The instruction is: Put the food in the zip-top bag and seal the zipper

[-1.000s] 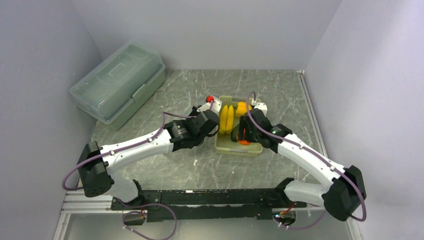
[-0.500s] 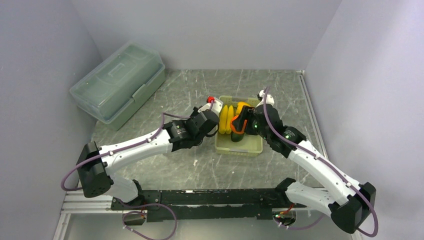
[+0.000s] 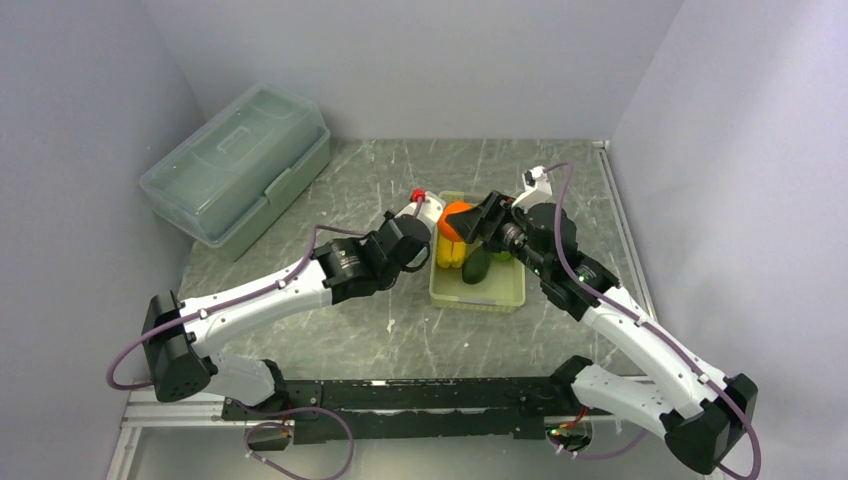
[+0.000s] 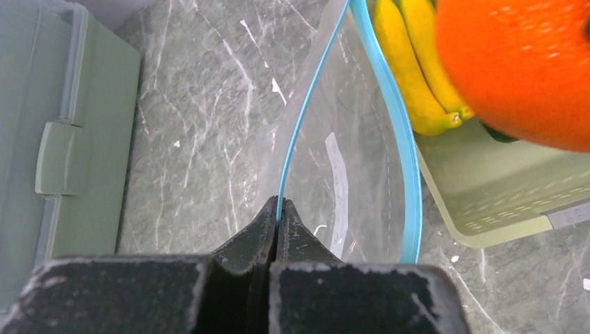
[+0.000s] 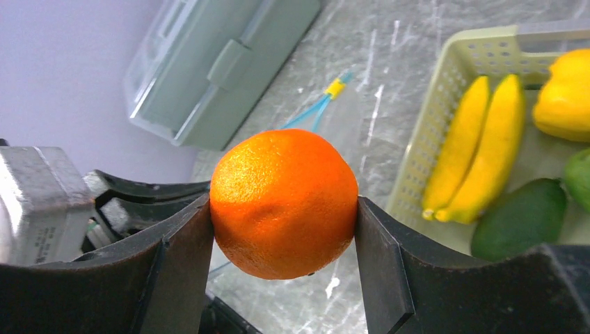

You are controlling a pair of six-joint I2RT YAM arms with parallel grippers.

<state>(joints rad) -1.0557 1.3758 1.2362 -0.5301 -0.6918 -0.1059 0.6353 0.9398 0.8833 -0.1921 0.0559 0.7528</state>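
Left jaws: clamped shut on the zipper [image 4: 300,132], pinching the near teal strip at its end. The zip-top bag [image 4: 348,181] hangs from these jaws, above the table [image 3: 380,330]. Its mouth is open, and the second strip bows out to the right of the tips.

Right jaws: gripping the orange [image 5: 284,203], one finger on each side, and the orange is held clear of the table. Seen from the left wrist, the orange sits ahead and to the right of the left jaws, over the basket [image 4: 487,216] rim.

Rest of the food is in the basket, to the right of the right jaws:
- Bananas [image 5: 480,149] lie along the wall nearest the jaws.
- Avocado [image 5: 518,219] is just beyond the right finger.
- A yellow piece [image 5: 563,94] and a light green one [image 5: 579,177] are further right.

The lidded storage box [image 3: 240,160] is well to the left of the left jaws.
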